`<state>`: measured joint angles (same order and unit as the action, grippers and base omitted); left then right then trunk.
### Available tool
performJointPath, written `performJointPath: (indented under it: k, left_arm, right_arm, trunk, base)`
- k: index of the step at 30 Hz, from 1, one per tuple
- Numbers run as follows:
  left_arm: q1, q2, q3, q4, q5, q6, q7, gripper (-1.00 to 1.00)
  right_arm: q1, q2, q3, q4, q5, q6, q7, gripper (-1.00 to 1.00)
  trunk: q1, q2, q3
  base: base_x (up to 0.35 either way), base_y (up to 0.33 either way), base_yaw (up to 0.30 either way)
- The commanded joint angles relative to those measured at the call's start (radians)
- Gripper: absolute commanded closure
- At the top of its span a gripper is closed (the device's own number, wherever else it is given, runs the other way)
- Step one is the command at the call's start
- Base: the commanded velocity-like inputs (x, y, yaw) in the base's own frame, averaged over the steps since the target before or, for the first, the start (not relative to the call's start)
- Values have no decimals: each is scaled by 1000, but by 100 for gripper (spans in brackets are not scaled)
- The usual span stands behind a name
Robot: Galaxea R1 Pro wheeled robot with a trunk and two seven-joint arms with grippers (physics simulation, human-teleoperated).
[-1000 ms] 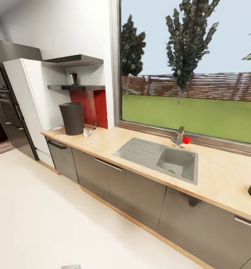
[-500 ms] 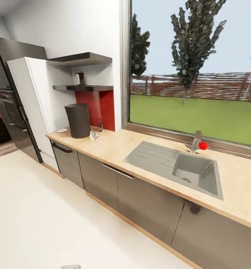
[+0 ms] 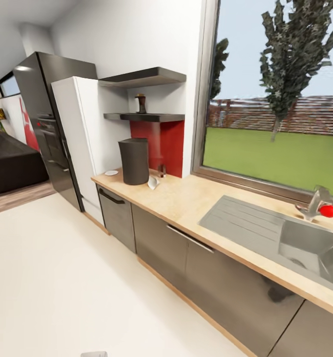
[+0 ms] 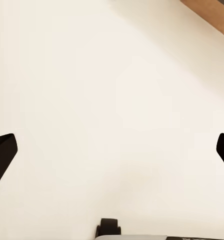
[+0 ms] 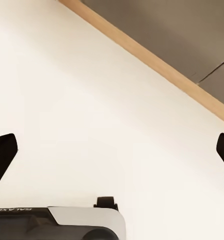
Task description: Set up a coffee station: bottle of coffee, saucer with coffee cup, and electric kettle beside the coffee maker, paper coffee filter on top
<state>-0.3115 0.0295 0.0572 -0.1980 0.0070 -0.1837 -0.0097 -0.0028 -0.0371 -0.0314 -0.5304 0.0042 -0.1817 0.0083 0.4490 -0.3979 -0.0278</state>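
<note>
Dark coffee maker (image 3: 134, 160), one; one bottle of coffee (image 3: 141, 103) shelved; both fingers (image 4: 3, 152) (image 5: 3, 150) wide.

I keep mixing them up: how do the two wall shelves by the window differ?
The upper shelf looks bare, while the lower shelf carries a small dark bottle. The upper shelf sits higher and juts out farther than the lower. Both are dark slabs mounted above the coffee maker.
</note>
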Motion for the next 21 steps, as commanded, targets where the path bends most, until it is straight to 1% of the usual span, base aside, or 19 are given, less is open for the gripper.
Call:
performJointPath:
  k: [1, 4, 6, 21]
  left_arm:
    - [-1, 0, 4, 2, 1, -3, -1, -100]
    - [-1, 0, 4, 2, 1, -3, -1, -100]
    - [-1, 0, 4, 2, 1, -3, -1, -100]
    - [-1, 0, 4, 2, 1, -3, -1, -100]
  right_arm:
    - [0, 0, -2, 0, 0, -2, 1, -100]
    - [0, 0, -2, 0, 0, -2, 1, -100]
    - [0, 0, -2, 0, 0, -2, 1, -100]
    - [0, 0, -4, 0, 0, -2, 1, -100]
  trunk:
    - [1, -2, -2]
    - [1, -2, -2]
    - [1, -2, -2]
    - [1, -2, -2]
  base:
    - [235, 263, 269]
    - [235, 263, 227]
    - [235, 263, 72]
    - [240, 254, 5]
